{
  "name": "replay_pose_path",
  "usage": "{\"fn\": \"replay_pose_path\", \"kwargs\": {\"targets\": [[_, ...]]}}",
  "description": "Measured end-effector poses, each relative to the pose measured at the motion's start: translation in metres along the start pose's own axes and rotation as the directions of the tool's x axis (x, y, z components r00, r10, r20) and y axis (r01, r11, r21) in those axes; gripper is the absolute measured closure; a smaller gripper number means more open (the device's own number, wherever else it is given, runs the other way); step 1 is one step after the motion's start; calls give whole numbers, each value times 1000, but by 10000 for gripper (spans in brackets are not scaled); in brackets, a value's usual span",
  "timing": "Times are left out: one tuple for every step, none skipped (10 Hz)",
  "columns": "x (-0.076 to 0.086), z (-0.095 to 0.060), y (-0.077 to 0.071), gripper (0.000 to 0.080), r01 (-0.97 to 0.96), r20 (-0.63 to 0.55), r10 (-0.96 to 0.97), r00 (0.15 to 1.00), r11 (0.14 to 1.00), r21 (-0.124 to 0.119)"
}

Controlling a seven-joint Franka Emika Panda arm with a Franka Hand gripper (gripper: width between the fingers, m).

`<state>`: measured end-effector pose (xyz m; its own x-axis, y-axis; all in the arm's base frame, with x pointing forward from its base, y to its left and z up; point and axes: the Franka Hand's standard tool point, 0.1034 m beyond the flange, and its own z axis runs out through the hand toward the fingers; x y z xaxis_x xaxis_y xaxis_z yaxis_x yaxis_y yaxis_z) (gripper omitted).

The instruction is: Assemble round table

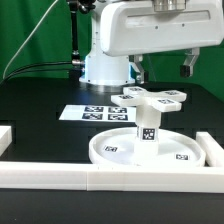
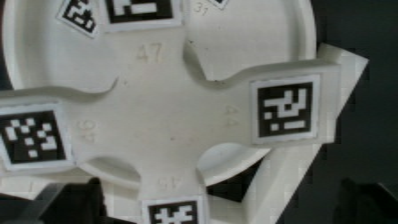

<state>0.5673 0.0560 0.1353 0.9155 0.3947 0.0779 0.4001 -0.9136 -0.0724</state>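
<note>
Disc: large round rimmed white plastic disc (image 1: 150, 150) lies flat on the black table (image 1: 40, 100), near the front, toward the exterior view's right; small black-and-white square tags show on its floor
Leg: short white cylinder leg (image 1: 147, 124) stands upright inside the disc, about at its centre; a square tag faces the camera
Cross: flat white cross-shaped piece (image 1: 152, 98) sits level on top of the leg; tags on its arm ends; in the wrist view the cross (image 2: 169, 120) fills the picture with the disc rim (image 2: 36, 40) behind it
Gripper: white two-finger gripper (image 1: 162, 68) hangs above the cross, fingers spread apart, nothing between them; dark fingertips (image 2: 54, 198) show at the edge of the wrist view, clear of the cross
Marker board: thin flat white marker board (image 1: 88, 113) lies on the table, beyond the disc, to the exterior view's left of it
Border: long white straight border bars (image 1: 50, 177) run along the near edge of the table; the disc lies just behind them
</note>
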Motion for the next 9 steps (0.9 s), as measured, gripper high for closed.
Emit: {"fn": "replay_pose_path", "kwargs": {"targets": [[-2,1,4,151,110,2,-110,994,994,0],[-2,1,5,151,197,4,-197,980,980,-2],[-3,2,5,151,243,5,-243,970,970,-1],[-6,4,6,151,267,8,-267,964,964,1],[-7,4,8,151,333,12,-333,943,943,-2],[-7,3,9,151,376,15,-376,927,927,-4],[-8,3,11,151,445,16,-444,896,896,-3],[-9,4,14,151,524,22,-524,852,852,-8],[-9,5,17,151,571,26,-571,821,821,-10]]}}
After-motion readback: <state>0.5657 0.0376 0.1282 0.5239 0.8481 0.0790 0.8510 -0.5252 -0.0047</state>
